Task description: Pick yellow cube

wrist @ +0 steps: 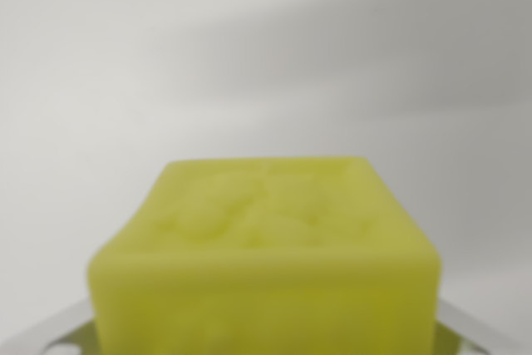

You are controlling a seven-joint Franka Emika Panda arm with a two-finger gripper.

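A yellow cube [266, 247] fills the lower middle of the wrist view, very close to the camera and out of focus, with a faint raised pattern on its top face. My gripper [264, 334] sits around it. A shiny metal finger [51, 330] shows at the cube's lower left side and another finger [478, 326] at its lower right side, both pressed against it. The gripper is shut on the cube. The cube's underside and the fingertips are cut off by the bottom edge of the view.
Behind the cube lies a plain white surface [125, 81]. A soft grey shadow band [374, 64] runs across its upper right.
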